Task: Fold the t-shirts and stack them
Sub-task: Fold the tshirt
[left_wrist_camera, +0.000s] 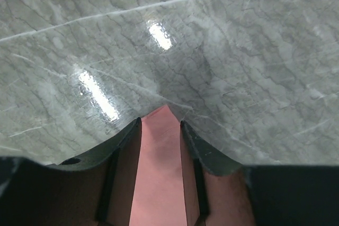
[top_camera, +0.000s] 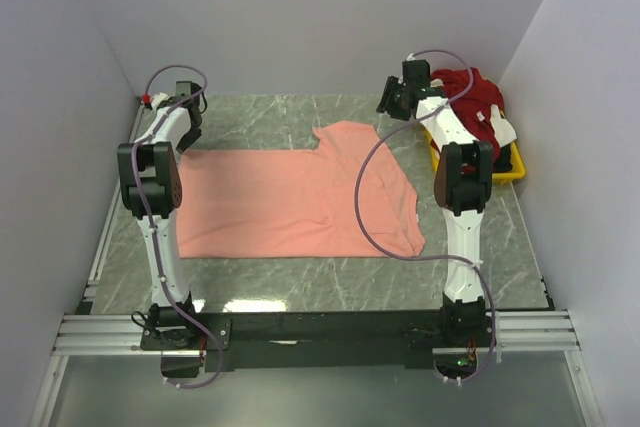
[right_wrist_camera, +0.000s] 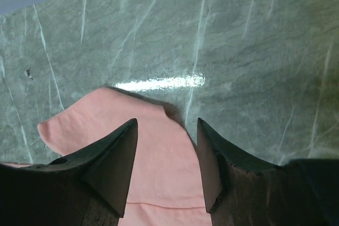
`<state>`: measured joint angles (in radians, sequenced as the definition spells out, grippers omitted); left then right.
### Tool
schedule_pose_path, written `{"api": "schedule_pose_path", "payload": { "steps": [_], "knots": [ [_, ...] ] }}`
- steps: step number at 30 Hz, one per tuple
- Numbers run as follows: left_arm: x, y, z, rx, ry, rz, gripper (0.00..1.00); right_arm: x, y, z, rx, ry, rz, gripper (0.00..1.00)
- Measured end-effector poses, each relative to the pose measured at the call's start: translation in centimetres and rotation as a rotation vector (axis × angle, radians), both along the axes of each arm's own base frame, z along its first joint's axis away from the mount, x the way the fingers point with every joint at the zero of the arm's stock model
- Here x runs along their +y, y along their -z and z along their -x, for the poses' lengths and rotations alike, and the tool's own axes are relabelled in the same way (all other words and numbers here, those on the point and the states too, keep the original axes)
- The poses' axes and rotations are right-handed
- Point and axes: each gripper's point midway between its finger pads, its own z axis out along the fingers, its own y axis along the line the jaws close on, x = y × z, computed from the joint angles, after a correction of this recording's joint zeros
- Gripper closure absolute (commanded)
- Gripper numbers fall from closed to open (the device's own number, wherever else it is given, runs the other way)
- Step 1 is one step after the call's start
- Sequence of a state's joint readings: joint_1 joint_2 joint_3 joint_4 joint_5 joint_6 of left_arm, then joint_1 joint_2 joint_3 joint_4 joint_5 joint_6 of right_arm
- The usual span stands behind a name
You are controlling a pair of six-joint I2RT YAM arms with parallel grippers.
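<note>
Pink tee (top_camera: 290,197) flat; L gripper (left_wrist_camera: 160,120), R gripper (right_wrist_camera: 167,120) jaws apart over its edges.

**Inventory by count**

- T-shirts: two are counted. One is a salmon-pink t-shirt (top_camera: 300,202) and one is a dark red t-shirt (top_camera: 470,97) with white parts. Whether further cloth is buried beneath the red one cannot be determined.
- Yellow plastic tray (top_camera: 512,174): one is listed.
- Green marbled worktop (top_camera: 260,127): one is listed.
- Robot arms: two are recorded, the left arm (top_camera: 150,187) and the right arm (top_camera: 462,187).
- Grippers: two are recorded, the left gripper (left_wrist_camera: 160,125) and the right gripper (right_wrist_camera: 167,125). Two fingers (right_wrist_camera: 114,157) are counted on each, four in all.
- Purple cables (top_camera: 362,197): two are counted, one per arm.
- Small red item (top_camera: 147,99): one is noted; its kind cannot be determined.
</note>
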<state>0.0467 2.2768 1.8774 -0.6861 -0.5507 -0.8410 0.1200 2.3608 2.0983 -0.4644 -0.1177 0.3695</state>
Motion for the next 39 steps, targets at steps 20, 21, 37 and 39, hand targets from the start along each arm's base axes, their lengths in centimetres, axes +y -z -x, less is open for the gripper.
{"api": "schedule_pose_path", "payload": {
  "steps": [20,21,37,39],
  "knots": [
    [-0.4,2.1,-0.2,0.017,0.0,0.028,0.94,0.9,4.6,-0.6,0.1,0.031,-0.06,0.44],
    [-0.4,2.2,-0.2,0.016,0.0,0.027,0.94,0.9,4.7,-0.7,0.103,0.039,-0.068,0.44],
    [-0.6,2.2,-0.3,-0.006,0.009,0.034,0.99,2.6,4.8,-0.5,0.148,0.088,-0.187,0.51],
    [-0.6,2.2,-0.3,-0.009,0.01,0.035,0.99,2.8,4.7,-0.5,0.151,0.087,-0.196,0.51]
  ]
}}
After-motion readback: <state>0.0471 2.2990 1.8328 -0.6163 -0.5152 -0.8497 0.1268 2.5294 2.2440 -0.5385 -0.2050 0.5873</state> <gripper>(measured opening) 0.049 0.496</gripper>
